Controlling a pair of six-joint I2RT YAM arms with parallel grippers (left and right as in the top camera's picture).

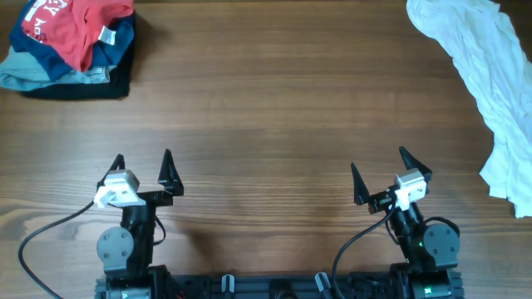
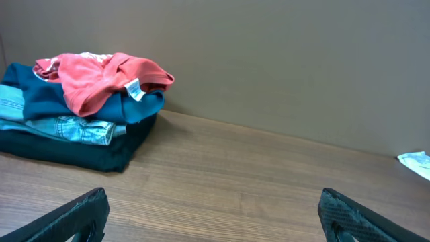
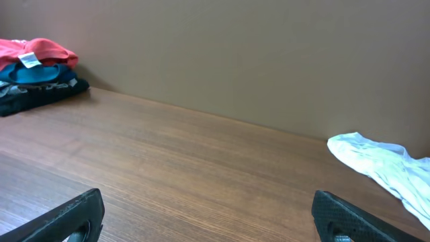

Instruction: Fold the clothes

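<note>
- 2 arms sit at the near edge of the table (image 1: 266, 108), both claws empty.
- L side: left gripper (image 1: 143, 159) has its jaws spread wide w/ nothing betw. them, over bare wood. In the wrist view its fingers (image 2: 74, 218) sit at the bottom corners, tabletop between.
- R side: right gripper (image 1: 378, 162) is likewise spread wide and holds nothing. Its fingers (image 3: 64, 215) frame bare wood too.
- Far-left corner: red T-shirt (image 1: 75, 29) lies crumpled on top of a stack. Some white lettering shows, and a white label (image 1: 106, 35) hangs at its front edge. It's well apart from both claws.
- Under it, top to bottom: blue garment (image 1: 116, 46), pale denim piece (image 1: 33, 75), black garment (image 1: 83, 87).
- Far-right corner: white garment (image 1: 490, 75), rumpled, trails from the far edge down the R side, well apart from the stack.
- Behind the table in the wrist views: plain brown wall (image 2: 282, 60).
</note>
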